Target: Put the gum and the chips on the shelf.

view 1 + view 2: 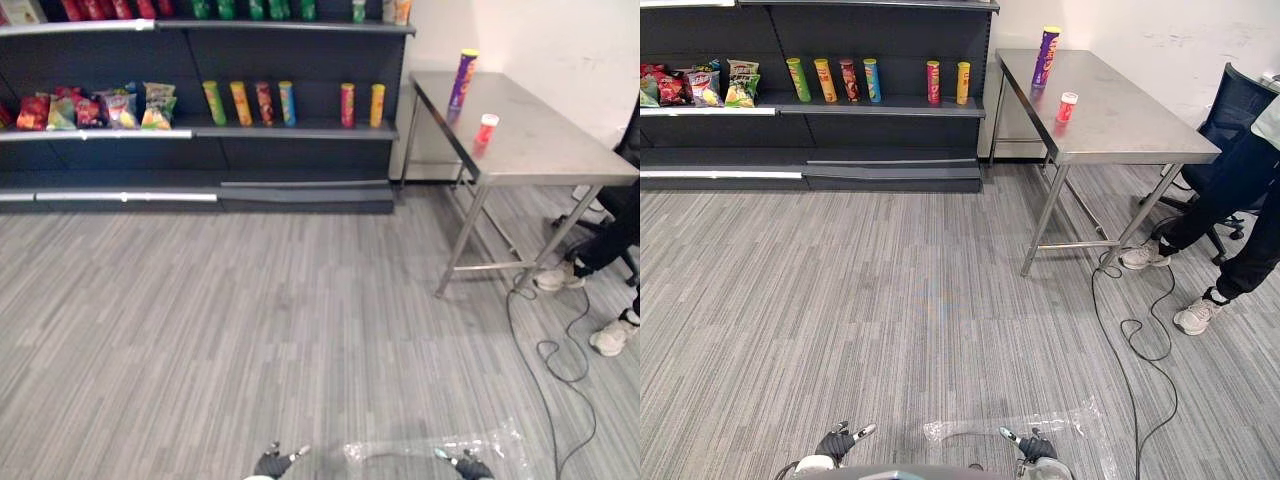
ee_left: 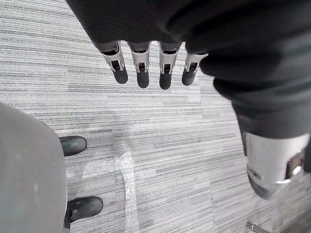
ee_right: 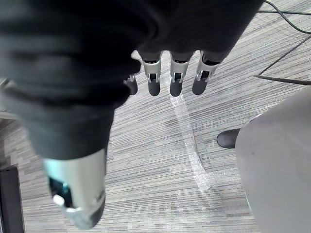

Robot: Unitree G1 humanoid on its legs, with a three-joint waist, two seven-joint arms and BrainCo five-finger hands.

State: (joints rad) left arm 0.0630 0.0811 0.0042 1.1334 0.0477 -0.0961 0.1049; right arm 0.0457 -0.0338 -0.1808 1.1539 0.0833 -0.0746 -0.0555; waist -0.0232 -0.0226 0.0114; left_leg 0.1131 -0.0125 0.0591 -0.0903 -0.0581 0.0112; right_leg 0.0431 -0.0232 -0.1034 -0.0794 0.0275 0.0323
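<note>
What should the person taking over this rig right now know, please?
Left hand: open, empty, low over the floor.
Right hand: open, empty, likewise.
Purple chips can stands at the steel table's far end; red gum tub stands nearer on it, apart.
Done: nothing; neither is on the shelf.
Left: go to the table, pick up both, shelve them. A person sits beside the table.

Floor (image 1: 250,320): grey striped plank pattern, evenly lit.
Shelving (image 1: 300,150): dark unit with silver edge strips, along the far side.
Table (image 1: 540,150): steel top, thin metal legs, just right of the shelving.
Wall (image 1: 560,40): plain white, behind the table.
Chair (image 1: 1235,105): dark office chair, past the table's right side.
</note>
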